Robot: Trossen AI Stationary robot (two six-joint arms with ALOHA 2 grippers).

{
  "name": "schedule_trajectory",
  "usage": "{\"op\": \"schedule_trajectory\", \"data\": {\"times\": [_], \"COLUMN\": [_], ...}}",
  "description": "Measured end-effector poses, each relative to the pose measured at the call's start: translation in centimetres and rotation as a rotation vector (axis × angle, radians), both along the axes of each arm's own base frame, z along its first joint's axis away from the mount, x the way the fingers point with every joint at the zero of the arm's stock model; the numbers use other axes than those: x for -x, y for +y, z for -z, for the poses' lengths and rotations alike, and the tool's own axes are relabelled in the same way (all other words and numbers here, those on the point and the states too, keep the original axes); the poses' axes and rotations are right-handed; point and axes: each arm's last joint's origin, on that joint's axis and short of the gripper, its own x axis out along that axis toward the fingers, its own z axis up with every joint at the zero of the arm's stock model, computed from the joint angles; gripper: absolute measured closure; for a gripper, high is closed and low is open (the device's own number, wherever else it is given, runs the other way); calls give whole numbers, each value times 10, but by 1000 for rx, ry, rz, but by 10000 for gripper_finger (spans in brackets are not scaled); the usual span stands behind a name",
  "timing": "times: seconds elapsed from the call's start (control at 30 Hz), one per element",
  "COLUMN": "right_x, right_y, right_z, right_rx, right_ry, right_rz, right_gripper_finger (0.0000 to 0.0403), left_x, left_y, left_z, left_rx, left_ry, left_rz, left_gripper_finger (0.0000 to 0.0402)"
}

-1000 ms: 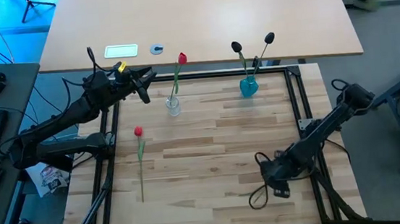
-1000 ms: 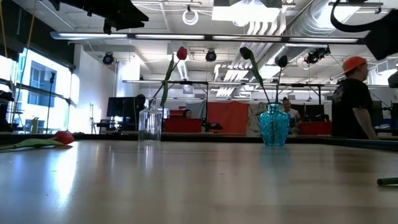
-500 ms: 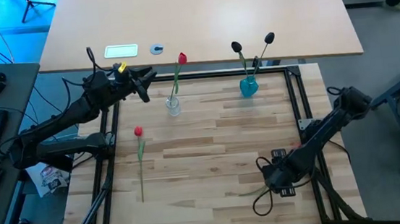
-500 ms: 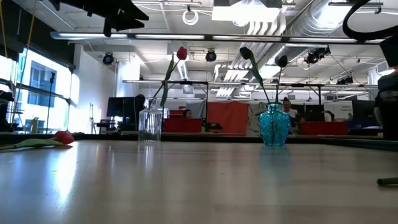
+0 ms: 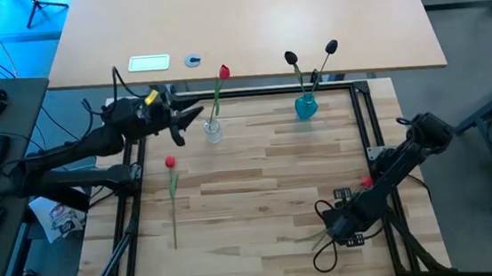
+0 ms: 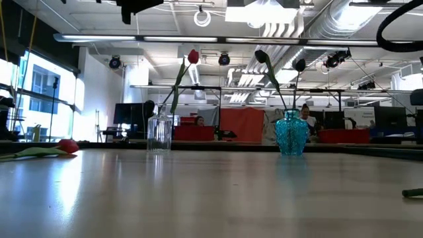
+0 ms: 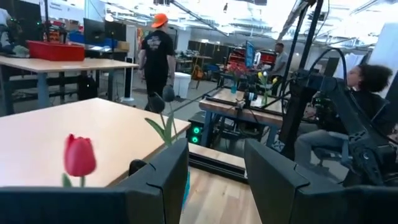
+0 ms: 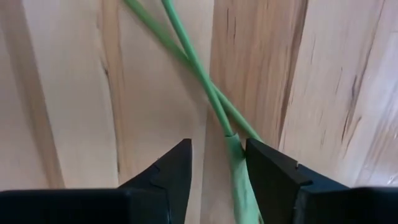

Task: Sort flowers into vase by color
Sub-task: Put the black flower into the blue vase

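Right end effector [image 5: 343,228] is low on the worktop [image 5: 260,199] near the front right, fingers apart w/ a green stem [image 8: 214,102] btwn them, not clamped. Left end effector [image 5: 192,116] hovers by the clear vase [image 5: 213,130], fingers apart, empty. A red flower [image 5: 170,162] lies at left.

text: none legible | labels: none legible | signs: none legible
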Motion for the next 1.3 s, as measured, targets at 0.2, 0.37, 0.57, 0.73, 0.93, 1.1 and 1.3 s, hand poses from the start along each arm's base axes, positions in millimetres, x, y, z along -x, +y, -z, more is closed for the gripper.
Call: {"op": "schedule_trajectory", "data": {"times": [0.2,0.37,0.57,0.73,0.93,1.1,1.3], "right_x": [-1,-2,-5,-9,-28,-49,-55], "right_y": [1,3,4,6,1,-29,-71], "right_z": [7,9,-1,-37,-107,-150,-183], "right_rx": [12,7,-21,-10,44,193,344], "right_ry": [24,29,56,9,-244,-493,-773], "right_rz": [-26,-26,-5,36,70,255,463], "right_gripper_finger": [276,319,391,398,400,402,402], "left_x": [-16,-25,-19,-12,-10,-9,1], "left_y": [-9,-11,-16,-18,-17,-13,-15], "left_z": [5,9,-26,-60,-75,-73,-67], "left_rx": [6,7,13,-122,-275,-303,-248], "left_ry": [7,10,-253,-300,-181,-51,100], "left_rz": [8,22,98,85,55,29,38], "left_gripper_finger": [257,257,257,257,257,256,240]}}
